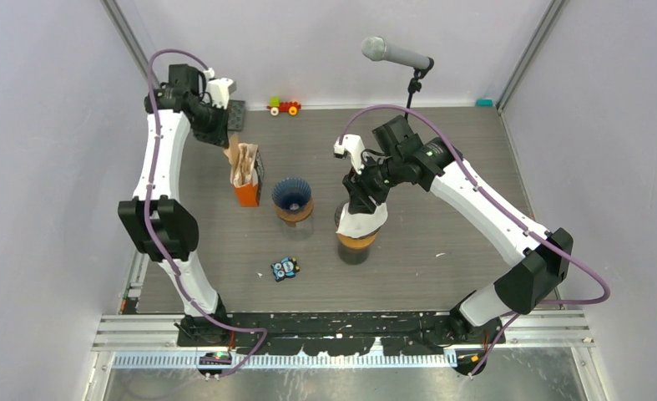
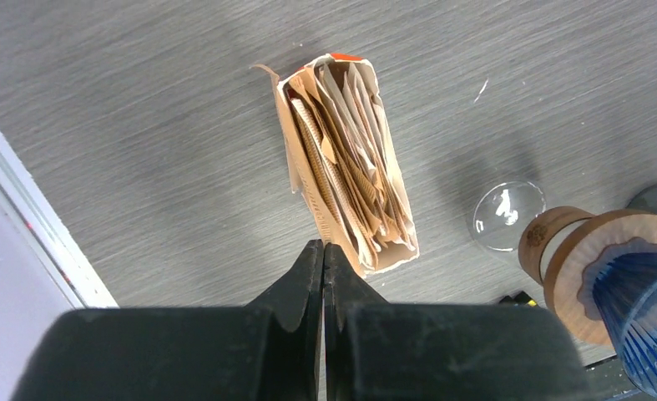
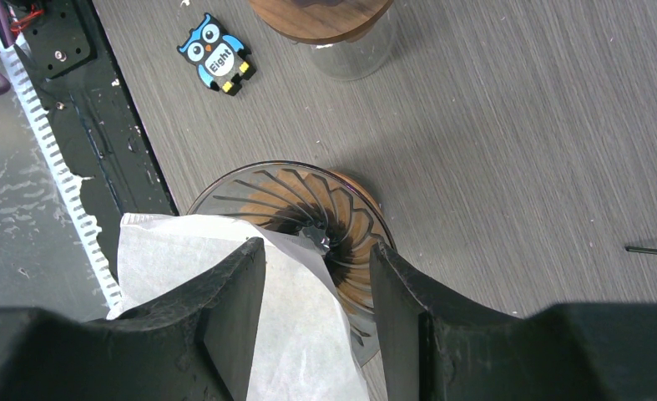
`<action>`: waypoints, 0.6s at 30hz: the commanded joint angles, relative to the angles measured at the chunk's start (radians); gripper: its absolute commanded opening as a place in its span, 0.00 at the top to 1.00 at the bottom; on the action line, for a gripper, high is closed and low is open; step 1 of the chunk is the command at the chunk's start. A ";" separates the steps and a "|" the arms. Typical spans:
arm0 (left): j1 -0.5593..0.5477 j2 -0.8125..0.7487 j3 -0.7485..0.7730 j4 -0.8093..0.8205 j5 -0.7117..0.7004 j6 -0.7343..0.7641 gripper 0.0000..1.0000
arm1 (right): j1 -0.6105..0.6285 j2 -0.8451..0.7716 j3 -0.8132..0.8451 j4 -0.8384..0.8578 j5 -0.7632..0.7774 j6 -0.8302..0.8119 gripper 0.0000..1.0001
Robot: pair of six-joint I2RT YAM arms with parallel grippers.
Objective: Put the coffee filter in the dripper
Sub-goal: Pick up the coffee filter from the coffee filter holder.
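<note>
we see right pincer (image 3: 318, 251) parted, empty | filter (image 3: 174, 259) skewed on dripper (image 3: 291, 188), under one finger | left pincer (image 2: 323, 251) shut, well apart

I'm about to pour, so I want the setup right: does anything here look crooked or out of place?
The white filter sits lopsided in the clear dripper: it spills over the rim on one side, while the opposite ribbed wall is bare. It is not seated yet.
</note>
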 commanded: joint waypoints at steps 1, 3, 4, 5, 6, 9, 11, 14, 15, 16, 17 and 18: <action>0.002 -0.091 0.068 -0.029 0.040 0.018 1.00 | -0.003 -0.044 0.033 0.021 -0.011 0.005 0.46; 0.002 -0.121 0.081 -0.033 0.069 0.021 1.00 | -0.004 -0.044 0.041 0.021 -0.008 0.011 0.46; 0.002 -0.135 0.086 -0.035 0.085 0.022 1.00 | -0.005 -0.044 0.047 0.021 -0.006 0.014 0.45; 0.002 -0.148 0.092 -0.036 0.103 0.025 1.00 | -0.004 -0.044 0.054 0.021 -0.003 0.018 0.45; 0.002 -0.166 0.095 -0.034 0.117 0.024 1.00 | -0.004 -0.044 0.064 0.020 0.000 0.023 0.46; 0.002 -0.225 0.096 -0.007 0.178 0.020 1.00 | -0.004 -0.039 0.106 0.012 0.012 0.036 0.44; -0.002 -0.264 0.096 0.009 0.225 0.009 1.00 | -0.003 -0.031 0.146 0.001 0.019 0.045 0.43; -0.025 -0.313 0.104 -0.002 0.312 0.006 1.00 | -0.004 -0.017 0.219 -0.021 0.021 0.053 0.40; -0.042 -0.327 0.107 -0.013 0.341 0.008 1.00 | -0.003 -0.013 0.242 -0.026 0.021 0.056 0.39; -0.066 -0.340 0.109 -0.026 0.373 0.012 1.00 | -0.004 -0.010 0.268 -0.030 0.019 0.059 0.38; -0.084 -0.355 0.109 -0.038 0.402 0.017 1.00 | -0.004 -0.007 0.292 -0.037 0.016 0.061 0.37; -0.103 -0.367 0.107 -0.051 0.430 0.021 1.00 | -0.004 -0.006 0.315 -0.042 0.013 0.065 0.36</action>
